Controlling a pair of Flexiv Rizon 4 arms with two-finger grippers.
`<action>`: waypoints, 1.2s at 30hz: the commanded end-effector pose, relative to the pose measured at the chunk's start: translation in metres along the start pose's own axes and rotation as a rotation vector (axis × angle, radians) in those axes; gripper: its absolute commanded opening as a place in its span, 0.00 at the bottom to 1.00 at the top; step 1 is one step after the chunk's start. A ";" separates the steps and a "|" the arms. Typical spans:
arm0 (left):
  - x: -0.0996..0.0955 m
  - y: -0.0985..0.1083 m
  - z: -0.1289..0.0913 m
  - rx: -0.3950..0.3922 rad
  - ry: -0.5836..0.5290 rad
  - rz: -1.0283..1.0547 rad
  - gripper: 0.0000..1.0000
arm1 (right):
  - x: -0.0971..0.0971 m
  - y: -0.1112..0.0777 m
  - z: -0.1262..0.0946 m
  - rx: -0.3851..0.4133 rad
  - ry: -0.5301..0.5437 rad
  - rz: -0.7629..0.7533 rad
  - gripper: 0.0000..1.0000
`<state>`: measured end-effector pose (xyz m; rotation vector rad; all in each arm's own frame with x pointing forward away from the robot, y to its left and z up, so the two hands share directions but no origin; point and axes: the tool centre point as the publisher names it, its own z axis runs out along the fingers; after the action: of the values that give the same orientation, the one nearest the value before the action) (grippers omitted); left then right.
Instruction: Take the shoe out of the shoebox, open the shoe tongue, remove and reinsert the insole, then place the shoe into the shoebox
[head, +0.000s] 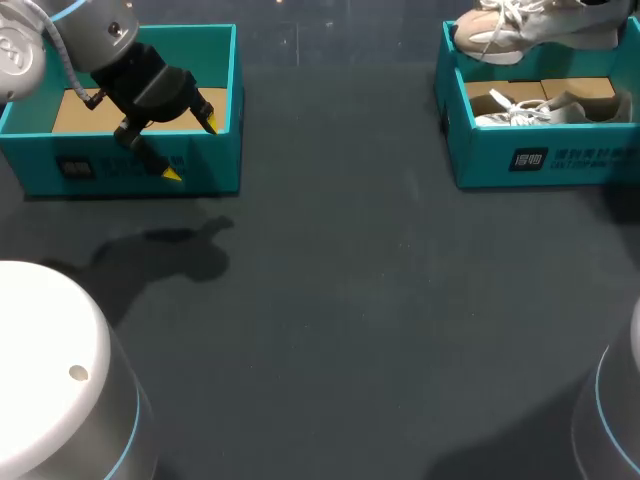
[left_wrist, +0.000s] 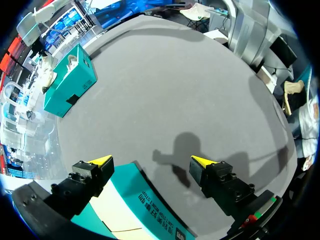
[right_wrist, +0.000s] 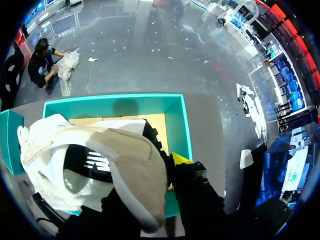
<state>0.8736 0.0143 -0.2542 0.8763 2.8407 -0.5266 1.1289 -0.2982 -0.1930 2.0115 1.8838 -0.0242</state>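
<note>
Upper left: left gripper (head: 191, 148), jaws apart, over the left shoebox (head: 120, 182). Upper right: shoe (head: 530, 30) clamped in right gripper (right_wrist: 167, 167), raised above right shoebox (head: 545, 158) containing another shoe (head: 530, 108).

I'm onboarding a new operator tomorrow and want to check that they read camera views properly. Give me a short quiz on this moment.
1. True or false: the left gripper is open and grips nothing.
2. Where is the beige shoe relative to the right shoebox? A) resting inside it B) lifted above it C) lying beside it
3. What lies inside the right shoebox?
Key: 1 true; 2 B; 3 a second, grey-white shoe.
</note>
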 end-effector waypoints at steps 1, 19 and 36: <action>0.001 0.000 0.000 -0.002 0.000 0.000 1.00 | -0.001 0.000 0.001 0.001 0.007 0.000 0.00; 0.001 0.000 0.000 -0.002 0.000 0.000 1.00 | -0.017 0.004 0.037 0.032 -0.039 0.033 0.00; 0.001 0.000 0.000 -0.002 0.000 0.000 1.00 | -0.020 0.002 0.054 0.054 -0.017 0.054 0.00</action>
<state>0.8736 0.0143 -0.2542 0.8765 2.8406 -0.5266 1.1412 -0.3336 -0.2381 2.0892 1.8360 -0.0778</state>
